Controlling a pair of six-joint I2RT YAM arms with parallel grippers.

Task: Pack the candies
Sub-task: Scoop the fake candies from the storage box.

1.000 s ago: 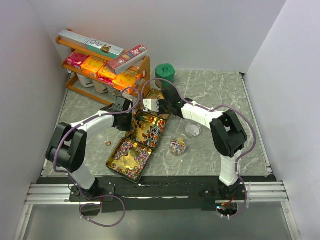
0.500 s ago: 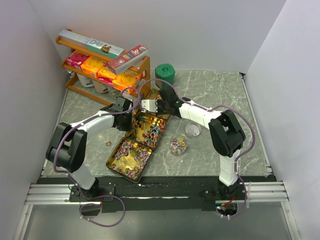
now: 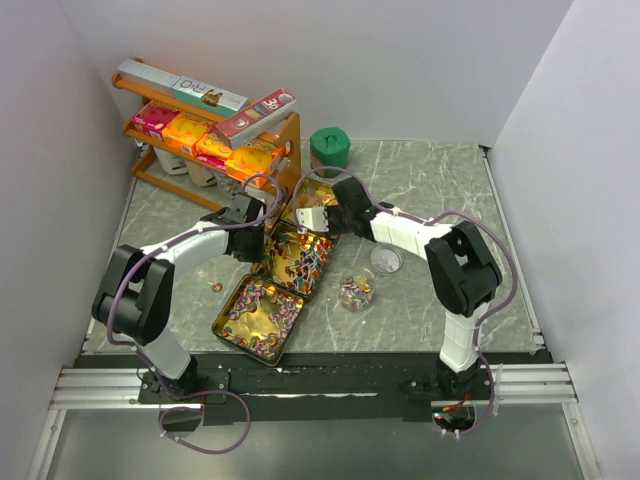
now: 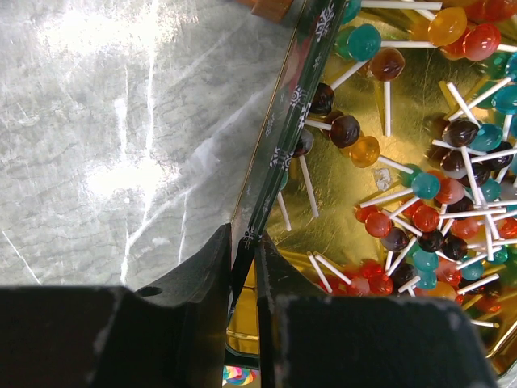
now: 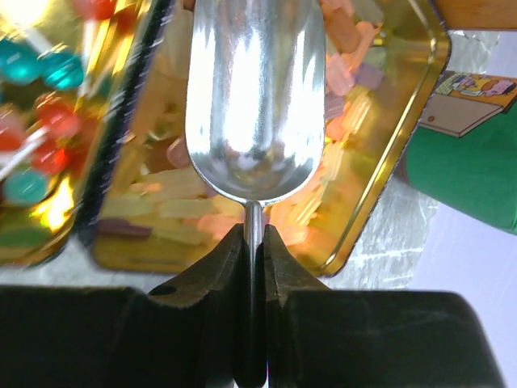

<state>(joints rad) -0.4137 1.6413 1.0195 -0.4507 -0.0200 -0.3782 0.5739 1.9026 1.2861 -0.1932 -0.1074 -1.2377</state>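
Three gold tins lie open on the table between the arms: a front tin, a middle tin and a back tin. The candies fill all three. Those in the middle tin are round, on white sticks, in red, teal, orange and dark brown. Those in the back tin are pale pink, yellow and purple pieces, blurred in the right wrist view. More sit in a glass jar just right of the middle tin, and one loose piece lies left of the front tin.

The left gripper is clamped on the middle tin's rim, jaws almost together with only the thin wall between them. The right gripper pinches the thin handle of a metal scoop. Its bowl is bare and held over the back tin. Whether its tip touches the sweets cannot be told
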